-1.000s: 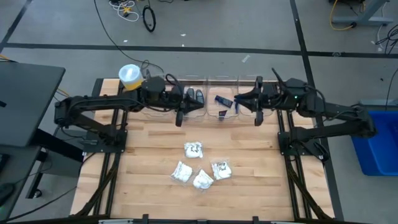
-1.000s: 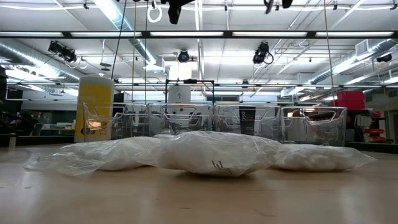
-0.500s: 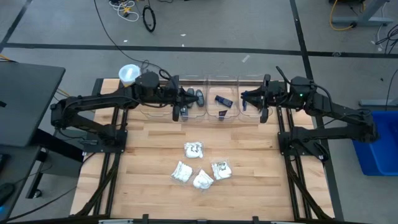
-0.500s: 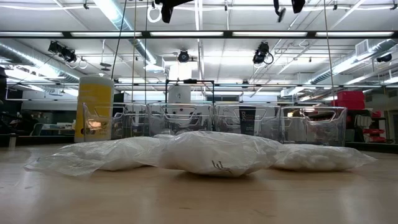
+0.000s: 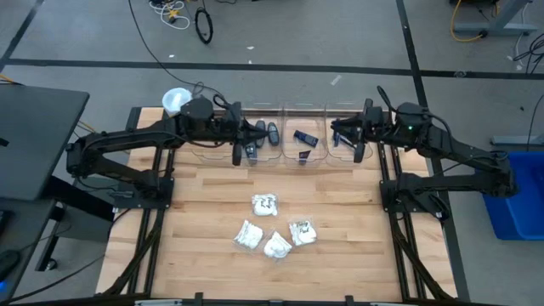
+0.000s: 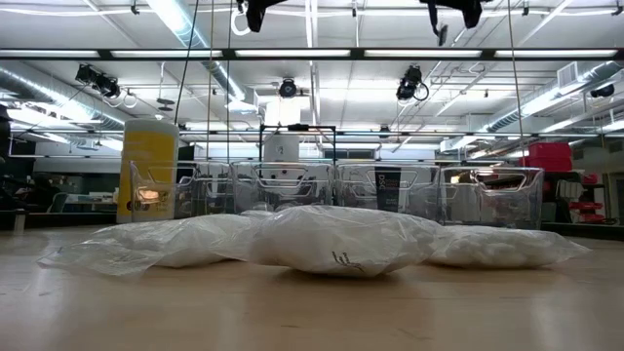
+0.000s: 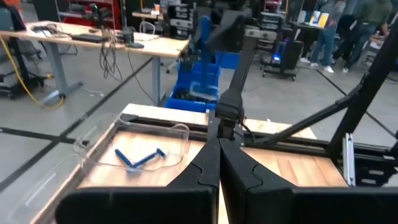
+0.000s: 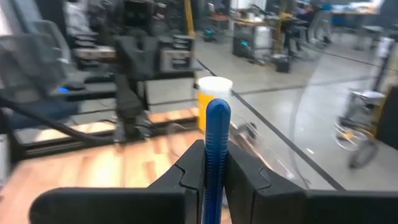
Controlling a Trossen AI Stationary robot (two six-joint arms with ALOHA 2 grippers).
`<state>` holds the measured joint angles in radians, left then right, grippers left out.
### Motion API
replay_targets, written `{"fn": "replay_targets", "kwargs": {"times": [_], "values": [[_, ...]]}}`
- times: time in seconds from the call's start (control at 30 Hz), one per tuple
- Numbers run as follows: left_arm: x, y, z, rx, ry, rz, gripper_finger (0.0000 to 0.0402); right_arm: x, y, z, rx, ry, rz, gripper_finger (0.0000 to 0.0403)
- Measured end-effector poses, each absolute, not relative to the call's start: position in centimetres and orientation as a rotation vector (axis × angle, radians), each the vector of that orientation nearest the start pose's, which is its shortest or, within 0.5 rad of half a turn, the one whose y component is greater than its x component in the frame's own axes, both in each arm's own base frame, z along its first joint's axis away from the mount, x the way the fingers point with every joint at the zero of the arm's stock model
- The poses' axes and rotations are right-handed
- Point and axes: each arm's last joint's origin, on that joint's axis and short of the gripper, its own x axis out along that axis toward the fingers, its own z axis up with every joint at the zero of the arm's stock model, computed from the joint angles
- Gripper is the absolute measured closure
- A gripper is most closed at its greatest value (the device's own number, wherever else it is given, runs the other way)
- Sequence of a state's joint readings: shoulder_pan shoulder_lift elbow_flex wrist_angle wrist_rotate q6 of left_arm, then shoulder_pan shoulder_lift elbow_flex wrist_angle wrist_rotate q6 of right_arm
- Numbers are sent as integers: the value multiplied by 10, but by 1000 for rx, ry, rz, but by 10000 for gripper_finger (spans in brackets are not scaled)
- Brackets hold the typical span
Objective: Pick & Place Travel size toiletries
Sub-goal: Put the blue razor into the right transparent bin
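Note:
My right gripper point(image 8: 216, 149) hangs high over the rightmost clear bin point(image 5: 344, 115) at the far edge, shut on a thin blue razor point(image 8: 217, 121). My left gripper point(image 7: 219, 149) is shut on nothing, high over the bins on the left, beside the bin with dark grey pieces point(image 5: 265, 133). Two more blue razors point(image 7: 140, 158) lie on the floor of a clear bin point(image 7: 177, 134). Several white packets point(image 5: 272, 228) lie on the wood at mid-table, seen close in the low view point(image 6: 336, 239). Both grippers show at the low view's top edge, the left one point(image 6: 255, 10) and the right one point(image 6: 453, 10). My right gripper pinches the blue razor's handle point(image 8: 217, 144) between its two fingers, which lie along it and point nearly level toward the table's left. The handle's rounded end point(image 8: 217, 107) sticks out past the fingertips. The razor is lifted clear of the bin.
A tall yellow cylinder with a white lid point(image 5: 176, 100) stands at the far left corner. A row of clear bins point(image 5: 302, 127) lines the far edge; one holds a dark rectangular piece point(image 5: 304, 136). Bare wood lies near and to both sides of the packets.
My left gripper has moved only a little. My right gripper has drawn back toward the right edge with the razor and has tipped up toward level. The packets have stayed put.

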<state>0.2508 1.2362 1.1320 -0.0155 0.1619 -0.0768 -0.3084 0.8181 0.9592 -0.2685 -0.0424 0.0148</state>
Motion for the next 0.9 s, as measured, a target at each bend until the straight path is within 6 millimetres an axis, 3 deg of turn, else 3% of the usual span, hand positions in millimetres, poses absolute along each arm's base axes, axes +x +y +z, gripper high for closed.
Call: {"fn": "replay_targets", "kwargs": {"times": [0.2,0.53,0.9], "values": [[271,64,375,-91,122,77,398,158,-57,368,39,225,-415,359],[271,64,374,-88,132,85,397,149,-74,360,47,317,-518,359],[271,65,373,-84,140,105,398,149,-109,340,116,476,-675,359]]}}
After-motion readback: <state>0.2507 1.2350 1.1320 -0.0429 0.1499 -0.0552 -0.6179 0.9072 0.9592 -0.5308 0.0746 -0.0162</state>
